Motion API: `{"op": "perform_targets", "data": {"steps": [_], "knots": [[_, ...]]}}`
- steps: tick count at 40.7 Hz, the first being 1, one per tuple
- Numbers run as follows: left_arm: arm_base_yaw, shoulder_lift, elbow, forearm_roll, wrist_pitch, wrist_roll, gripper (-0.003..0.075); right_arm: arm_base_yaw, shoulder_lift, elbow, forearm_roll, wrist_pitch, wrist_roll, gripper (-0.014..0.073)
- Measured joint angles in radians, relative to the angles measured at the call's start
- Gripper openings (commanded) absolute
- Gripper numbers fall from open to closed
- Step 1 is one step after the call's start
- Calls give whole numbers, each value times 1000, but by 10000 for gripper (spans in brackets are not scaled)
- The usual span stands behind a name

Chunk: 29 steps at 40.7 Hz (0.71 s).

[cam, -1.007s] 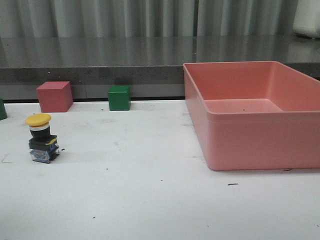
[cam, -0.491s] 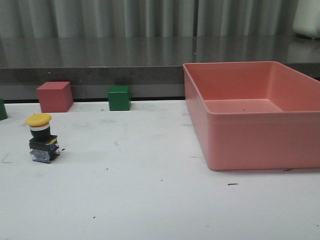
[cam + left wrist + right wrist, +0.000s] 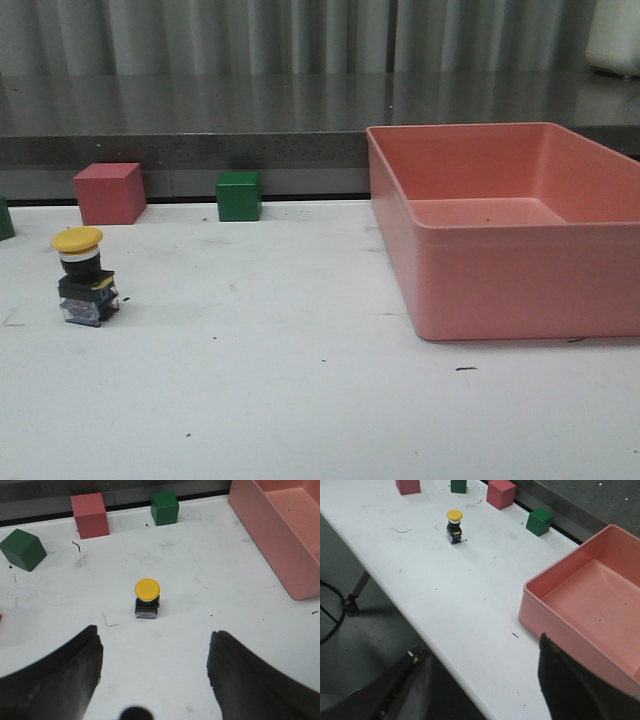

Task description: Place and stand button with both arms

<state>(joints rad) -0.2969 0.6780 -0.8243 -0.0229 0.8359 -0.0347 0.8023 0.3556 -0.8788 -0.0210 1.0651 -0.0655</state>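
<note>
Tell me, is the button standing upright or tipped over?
Upright: the button rests on its blocky base on the table, yellow cap on top, free of both grippers.

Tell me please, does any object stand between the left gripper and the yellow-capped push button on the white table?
No. The left gripper faces the yellow-capped push button across bare white table, jaws open.

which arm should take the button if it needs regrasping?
Left, probably. The button stands upright on the table's left side, centred before the left gripper's open fingers; the right gripper hangs off the table edge.
</note>
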Motion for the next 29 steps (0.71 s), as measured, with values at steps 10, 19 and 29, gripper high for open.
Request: {"op": "perform_targets", "data": {"steps": [10, 19, 29], "knots": [[0, 0, 0, 2, 0, 0, 439, 0, 0, 0, 0, 0, 0, 477], [0, 0, 0, 46, 0, 0, 438, 0, 0, 0, 0, 0, 0, 477], [0, 0, 0, 50, 0, 0, 181, 0, 0, 0, 0, 0, 0, 175]]}}
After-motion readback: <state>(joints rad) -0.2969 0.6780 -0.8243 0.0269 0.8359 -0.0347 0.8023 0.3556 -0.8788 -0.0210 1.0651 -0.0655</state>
